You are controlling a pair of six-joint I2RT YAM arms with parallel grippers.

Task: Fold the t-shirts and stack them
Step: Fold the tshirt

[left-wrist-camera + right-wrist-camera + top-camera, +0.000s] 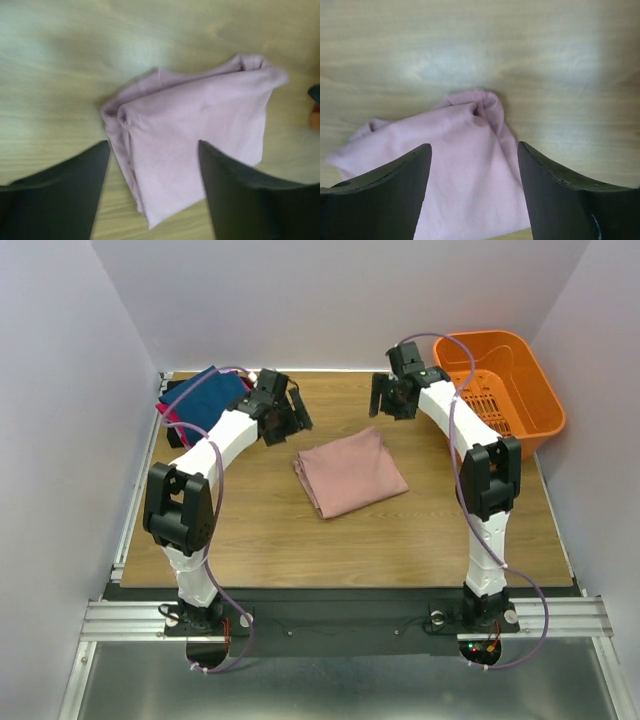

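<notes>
The dusty-pink t-shirt [350, 472] lies folded into a rough rectangle at the middle of the wooden table, plain side up. It also shows in the left wrist view [200, 135] and the right wrist view [460, 165]. A stack of folded tees, navy-blue [210, 396] on top with magenta [175, 427] and black edges under it, sits at the back left. My left gripper [290, 412] is open and empty, raised above the table left of the pink tee's far corner. My right gripper [393, 398] is open and empty, raised behind the tee.
An orange plastic basket [500, 390] stands at the back right corner, close to the right arm. White walls enclose the table on three sides. Bare wood [350, 550] lies in front of the pink tee.
</notes>
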